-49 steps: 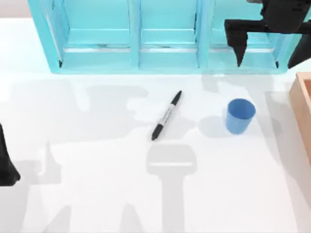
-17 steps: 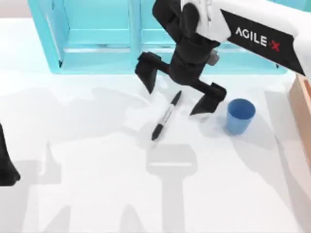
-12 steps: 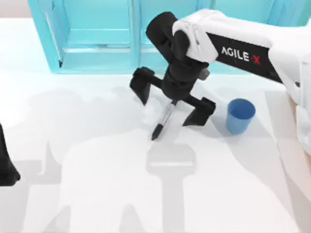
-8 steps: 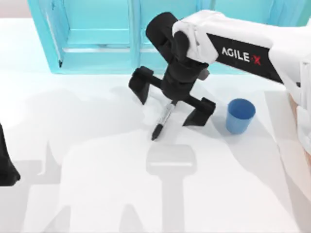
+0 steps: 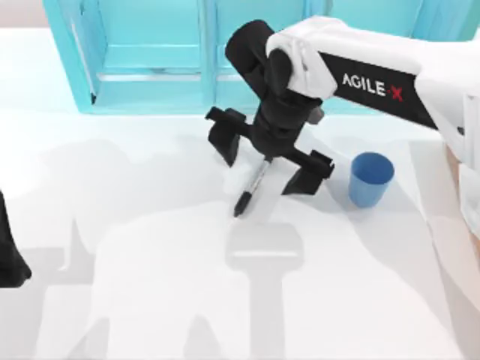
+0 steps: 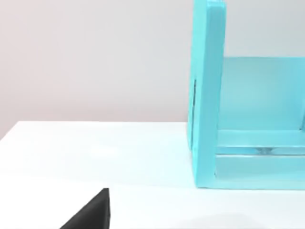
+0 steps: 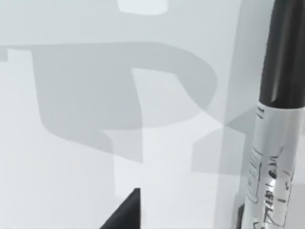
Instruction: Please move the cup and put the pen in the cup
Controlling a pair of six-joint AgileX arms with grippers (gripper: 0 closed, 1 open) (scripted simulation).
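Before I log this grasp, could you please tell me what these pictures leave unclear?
- Top view: the right gripper straddles the pen; the wrist hides the pen's upper end.
- Top view: whether the fingers touch the pen cannot be told.
- Right wrist view: the pen's ends are cut off.
- Top view: the left gripper is cut off at the left edge.

Your right gripper (image 5: 268,159) covers the upper end of the slim black-and-grey marker pen (image 5: 250,190), toward one o'clock. The turquoise shelf unit (image 5: 187,67) runs off at twelve o'clock, and the left arm (image 5: 10,255) is clipped at nine o'clock.
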